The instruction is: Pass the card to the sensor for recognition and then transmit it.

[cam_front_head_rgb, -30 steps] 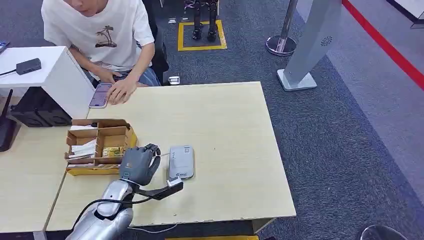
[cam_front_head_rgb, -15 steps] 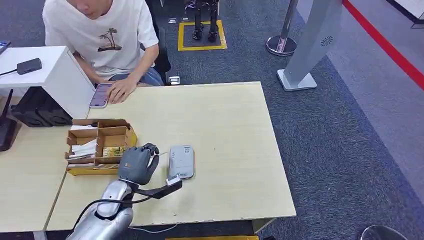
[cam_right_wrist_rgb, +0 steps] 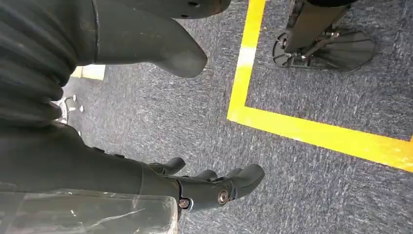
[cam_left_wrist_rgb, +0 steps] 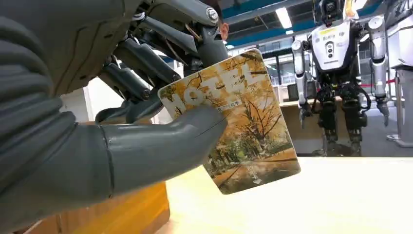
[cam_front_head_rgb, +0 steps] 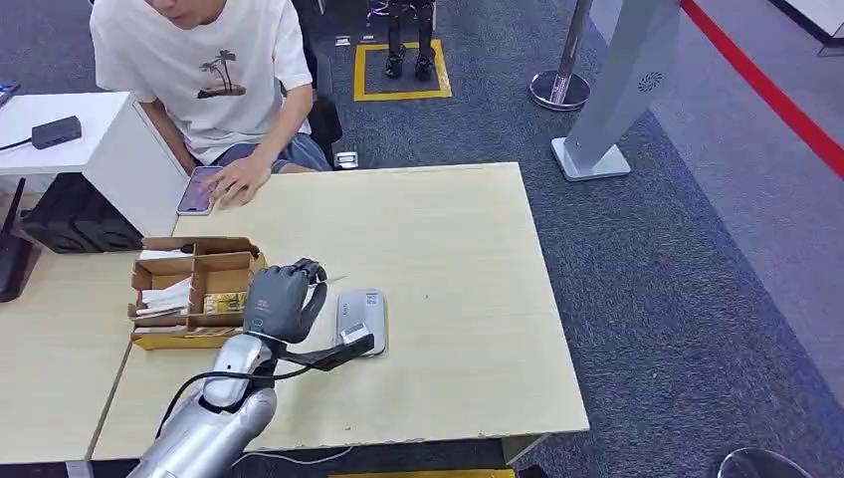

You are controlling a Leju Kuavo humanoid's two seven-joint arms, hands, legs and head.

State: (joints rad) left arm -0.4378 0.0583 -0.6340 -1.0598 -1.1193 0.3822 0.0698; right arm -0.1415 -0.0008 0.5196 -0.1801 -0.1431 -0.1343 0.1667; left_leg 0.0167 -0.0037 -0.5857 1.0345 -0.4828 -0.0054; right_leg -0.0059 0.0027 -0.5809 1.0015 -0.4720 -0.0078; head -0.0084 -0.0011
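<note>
The left hand [cam_front_head_rgb: 279, 302] is above the wooden table [cam_front_head_rgb: 468, 259], between the cardboard box [cam_front_head_rgb: 199, 289] on its left and the grey card sensor [cam_front_head_rgb: 361, 321] on its right. It holds the hotel card [cam_left_wrist_rgb: 238, 122]: in the left wrist view the thick grey thumb [cam_left_wrist_rgb: 160, 146] presses on the printed face of the card and the darker fingers [cam_left_wrist_rgb: 141, 53] are behind it. The card shows yellow autumn trees and large letters, and it stands tilted, with its lower corner above the table surface but not touching it. In the head view the card is almost hidden by the hand; a thin light edge shows near the fingertips, just to the left of the sensor.

The sensor lies flat on the table, near the front half. The cardboard box has several compartments with papers and one small card inside.

The right hand [cam_right_wrist_rgb: 214, 187] hangs over the grey carpet [cam_right_wrist_rgb: 316, 195], beside a yellow floor line [cam_right_wrist_rgb: 311, 134]. It holds nothing, and its fingers are a little curled and apart from the thumb.

At the far left corner of the table a person in a white T-shirt [cam_front_head_rgb: 204, 70] sits, with one hand [cam_front_head_rgb: 234, 181] on a phone [cam_front_head_rgb: 199, 189]. In the left wrist view another humanoid robot [cam_left_wrist_rgb: 341, 63] stands beyond the table.
</note>
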